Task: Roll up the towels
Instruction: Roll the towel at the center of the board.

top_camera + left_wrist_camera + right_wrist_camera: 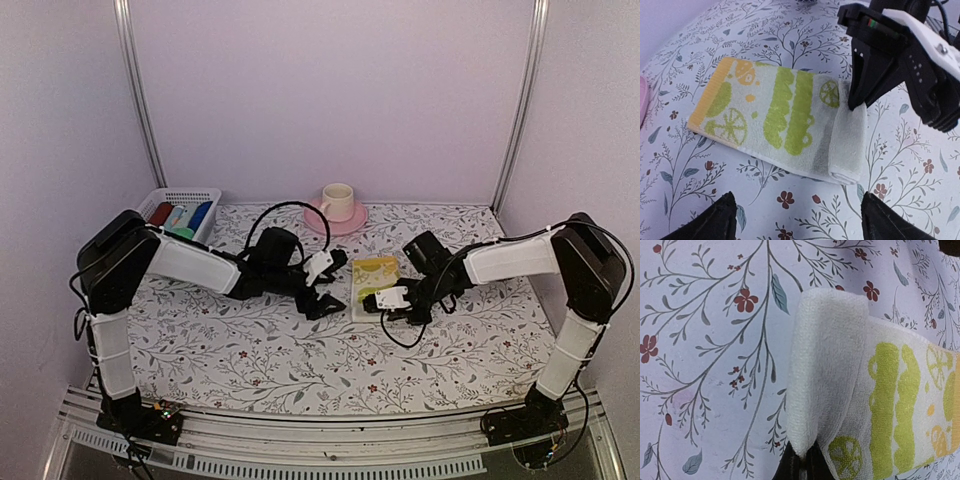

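A pale yellow towel (374, 283) with green printed marks lies flat on the flowered tablecloth at mid table. Its near end is turned over into a thick fold (847, 145). My right gripper (802, 467) is shut on that folded end (825, 365), pinching it at the towel's right side; its black fingers (865, 90) show over the fold in the left wrist view. My left gripper (799, 220) stands open just left of the towel (770, 115), apart from it, with nothing between its fingertips. In the top view the left gripper (333, 283) and the right gripper (388, 303) flank the towel.
A white basket (188, 196) with rolled cloths sits at the back left. A cream cup on a pink saucer (352, 222) stands at the back middle, just behind the towel. Walls close in on three sides. A black cable (395, 338) loops under the right wrist.
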Controlling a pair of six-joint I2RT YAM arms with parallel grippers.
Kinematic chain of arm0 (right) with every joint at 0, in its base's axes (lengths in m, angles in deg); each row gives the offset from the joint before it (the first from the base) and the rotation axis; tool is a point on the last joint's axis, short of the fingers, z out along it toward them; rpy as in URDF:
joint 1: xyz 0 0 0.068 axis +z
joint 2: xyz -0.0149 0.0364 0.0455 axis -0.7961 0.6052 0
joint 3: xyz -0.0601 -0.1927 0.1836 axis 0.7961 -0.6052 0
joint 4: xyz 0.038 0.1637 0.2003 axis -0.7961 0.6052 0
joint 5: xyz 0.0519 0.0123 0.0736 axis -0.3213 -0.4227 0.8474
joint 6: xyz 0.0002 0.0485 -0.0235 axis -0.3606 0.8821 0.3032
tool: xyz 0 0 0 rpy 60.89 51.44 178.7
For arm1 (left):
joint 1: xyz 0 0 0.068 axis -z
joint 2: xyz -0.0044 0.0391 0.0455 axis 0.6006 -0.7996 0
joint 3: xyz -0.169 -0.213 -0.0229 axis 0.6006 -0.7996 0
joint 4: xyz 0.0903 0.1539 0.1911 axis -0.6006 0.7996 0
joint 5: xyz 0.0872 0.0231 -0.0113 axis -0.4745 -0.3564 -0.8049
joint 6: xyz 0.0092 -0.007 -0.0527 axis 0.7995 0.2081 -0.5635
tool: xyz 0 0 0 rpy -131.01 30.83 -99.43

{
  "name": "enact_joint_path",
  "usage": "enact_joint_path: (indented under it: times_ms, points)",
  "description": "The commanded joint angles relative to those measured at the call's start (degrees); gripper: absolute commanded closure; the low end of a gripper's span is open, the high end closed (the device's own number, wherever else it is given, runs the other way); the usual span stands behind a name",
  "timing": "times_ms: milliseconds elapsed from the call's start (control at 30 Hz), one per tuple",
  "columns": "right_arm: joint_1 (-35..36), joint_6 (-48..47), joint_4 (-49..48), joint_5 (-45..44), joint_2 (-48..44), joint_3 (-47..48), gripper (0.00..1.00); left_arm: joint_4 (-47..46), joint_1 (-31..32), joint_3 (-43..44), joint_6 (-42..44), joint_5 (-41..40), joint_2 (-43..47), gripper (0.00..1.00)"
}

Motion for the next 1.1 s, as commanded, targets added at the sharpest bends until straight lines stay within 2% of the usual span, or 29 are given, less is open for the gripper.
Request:
enact_joint_path:
  times_ms: [0, 167, 333, 533, 700, 833, 1067]
  points:
    - [-1.83, 2.89, 10.63, 7.93, 1.44, 4.4, 0.96, -8.64, 1.4, -5.31, 6.9, 0.29, 3.23, 0.17]
    - [-4.44, 3.41, 18.01, 14.13, 2.73, 9.1, 0.96, -11.8, 5.57, -8.92, 14.28, -2.76, 3.48, 0.19]
    - [-4.82, 2.62, 22.14, 16.15, 5.0, 11.29, 0.96, -13.73, 8.01, -7.95, 17.32, -7.13, 1.81, 0.16]
    - [-5.2, 2.67, 22.82, 15.07, 7.72, 11.91, 0.96, -13.36, 9.29, -5.4, 19.7, -7.4, -1.88, 0.16]
    - [-5.37, 2.88, 23.12, 15.43, 8.98, 12.4, 0.96, -8.46, 10.35, -1.93, 22.14, -7.07, -4.63, 0.21]
    - [-5.5, 2.89, 23.34, 15.52, 9.26, 12.67, 0.96, -8.23, 11.11, -1.33, 23.52, -7.67, -5.77, 0.22]
    - [-6.34, 2.97, 24.72, 16.69, 10.06, 12.98, 0.96, -7.47, 12.87, -0.66, 25.89, -9.81, -7.25, 0.3]
